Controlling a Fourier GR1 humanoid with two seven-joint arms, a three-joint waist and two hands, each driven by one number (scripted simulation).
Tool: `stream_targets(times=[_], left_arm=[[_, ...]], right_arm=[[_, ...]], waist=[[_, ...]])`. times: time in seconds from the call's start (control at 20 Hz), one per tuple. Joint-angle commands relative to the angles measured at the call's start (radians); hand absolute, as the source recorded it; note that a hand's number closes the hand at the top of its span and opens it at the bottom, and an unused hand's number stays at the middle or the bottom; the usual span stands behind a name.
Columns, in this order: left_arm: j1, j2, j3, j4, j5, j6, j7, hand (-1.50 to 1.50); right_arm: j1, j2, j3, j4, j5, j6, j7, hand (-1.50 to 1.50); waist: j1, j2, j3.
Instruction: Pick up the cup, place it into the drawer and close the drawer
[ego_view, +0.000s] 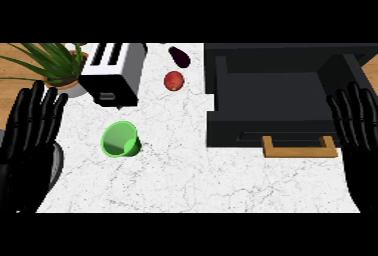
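A green cup lies on the white marble counter, left of centre, with its mouth facing me. The dark drawer stands pulled open at the right, nothing visible inside, and a wooden handle sits on its front edge. My left hand rests open at the left edge, fingers up, a short way left of the cup. At the right edge my right hand is open too, fingers up, beside the drawer's right side.
A silver toaster stands behind the cup. A potted plant is at the back left. A red fruit and a dark eggplant lie at the back centre.
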Motion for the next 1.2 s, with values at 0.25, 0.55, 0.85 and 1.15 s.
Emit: stream_targets(times=[0.25, 0.55, 0.85, 1.15], left_arm=[[-0.117, -0.036, -0.008, 0.152, -0.075, 0.030, -0.084, -1.50], [-0.146, -0.097, 0.043, 0.229, 0.097, 0.039, -0.011, -1.50], [-0.205, -0.107, -0.021, 0.280, 0.062, 0.113, -0.012, -1.50], [-0.170, -0.107, -0.010, 0.220, 0.078, 0.099, 0.016, -1.50]], right_arm=[[-0.089, 0.020, 0.016, 0.002, -0.015, 0.002, 0.022, -1.50], [-0.006, 0.033, 0.010, 0.036, -0.105, 0.061, 0.004, -1.50], [-0.107, 0.030, -0.009, 0.044, -0.118, 0.043, 0.080, -1.50], [-0.080, 0.042, -0.005, 0.088, -0.103, 0.063, 0.018, -1.50]], waist=[[-0.011, -0.018, -0.036], [-0.012, -0.018, -0.036], [-0.011, -0.018, -0.036], [-0.009, -0.019, -0.036]])
